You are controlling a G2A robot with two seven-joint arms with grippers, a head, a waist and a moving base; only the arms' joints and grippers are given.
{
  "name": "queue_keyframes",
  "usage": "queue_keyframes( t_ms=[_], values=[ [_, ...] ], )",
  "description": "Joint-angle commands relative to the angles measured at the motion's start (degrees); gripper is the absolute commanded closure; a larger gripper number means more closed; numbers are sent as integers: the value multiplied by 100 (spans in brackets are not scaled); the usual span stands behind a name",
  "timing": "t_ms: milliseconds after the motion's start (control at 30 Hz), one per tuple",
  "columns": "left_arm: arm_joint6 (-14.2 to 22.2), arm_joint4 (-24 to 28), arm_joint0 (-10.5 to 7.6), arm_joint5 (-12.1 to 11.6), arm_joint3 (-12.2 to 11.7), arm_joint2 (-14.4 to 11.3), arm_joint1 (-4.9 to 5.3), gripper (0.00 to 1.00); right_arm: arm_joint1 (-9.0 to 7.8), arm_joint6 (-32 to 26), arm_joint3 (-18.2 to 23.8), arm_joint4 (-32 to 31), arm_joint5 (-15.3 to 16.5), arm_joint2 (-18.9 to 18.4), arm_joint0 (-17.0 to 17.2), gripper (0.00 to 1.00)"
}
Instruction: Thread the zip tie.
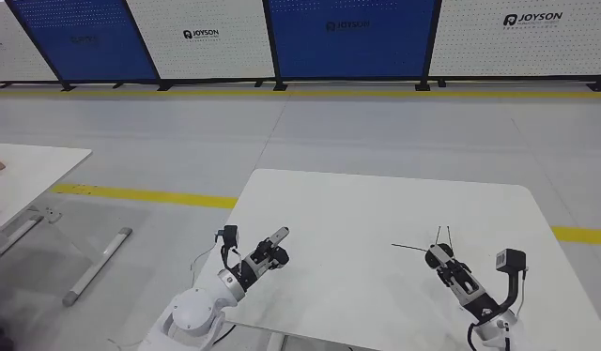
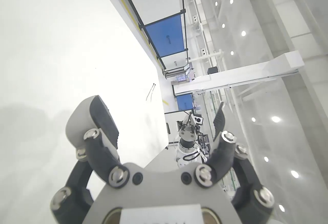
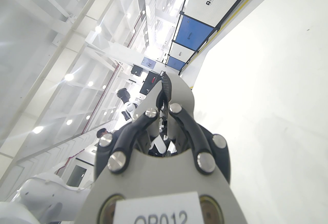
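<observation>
A: Where were the ties (image 2: 150, 92)?
B: Two lay on the table (image 1: 357, 210), just beyond the right gripper (image 1: 439, 253), whose fingers were together. A third strand (image 1: 409, 249) ran from its tip. Clamped or not, couldn't tell.
A: Left gripper (image 2: 161, 117)?
B: Fingers wide apart, well off.
A: Handling?
B: Light, springy, slick, I'd judge (skates if nudged). Pinch near the head, tail free.
</observation>
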State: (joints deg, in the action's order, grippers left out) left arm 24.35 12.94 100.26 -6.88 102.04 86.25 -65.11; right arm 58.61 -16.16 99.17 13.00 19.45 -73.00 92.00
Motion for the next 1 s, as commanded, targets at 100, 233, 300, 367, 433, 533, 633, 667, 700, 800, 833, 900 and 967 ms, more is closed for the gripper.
queue_keyframes(
  t_ms=[100,233,300,367,433,533,633,667,700,800,833,900,967],
  values=[
    [0,0,0,0,0,0,0,0,19,-233,81,36,3,68,92,100],
    [0,0,0,0,0,0,0,0,14,-697,201,323,3,-45,169,100],
    [0,0,0,0,0,0,0,0,13,-762,212,399,3,-99,183,100],
    [0,0,0,0,0,0,0,0,13,-762,212,399,3,-99,183,100],
    [0,0,0,0,0,0,0,0,13,-762,212,399,3,-99,183,100],
    [0,0,0,0,0,0,0,0,13,-762,212,399,3,-99,183,100],
    [-5,0,-6,4,1,-9,-1,0,13,-762,212,399,3,-99,183,100],
    [-10,-87,-46,21,4,-37,1,0,13,-762,212,399,3,-99,183,100],
    [34,-163,-71,37,-3,-62,5,0,13,-762,212,399,3,-99,183,100],
    [831,-249,-265,75,-90,-149,50,0,13,-762,212,399,3,-99,183,100],
    [1055,-184,-321,53,-125,-167,60,0,13,-762,212,399,3,-99,183,100],
    [1633,-85,-439,-138,-153,-165,93,0,13,-762,212,399,3,-99,183,100],
    [1947,84,-502,-284,-226,-119,114,0,13,-762,212,399,3,-99,183,100]
  ],
)
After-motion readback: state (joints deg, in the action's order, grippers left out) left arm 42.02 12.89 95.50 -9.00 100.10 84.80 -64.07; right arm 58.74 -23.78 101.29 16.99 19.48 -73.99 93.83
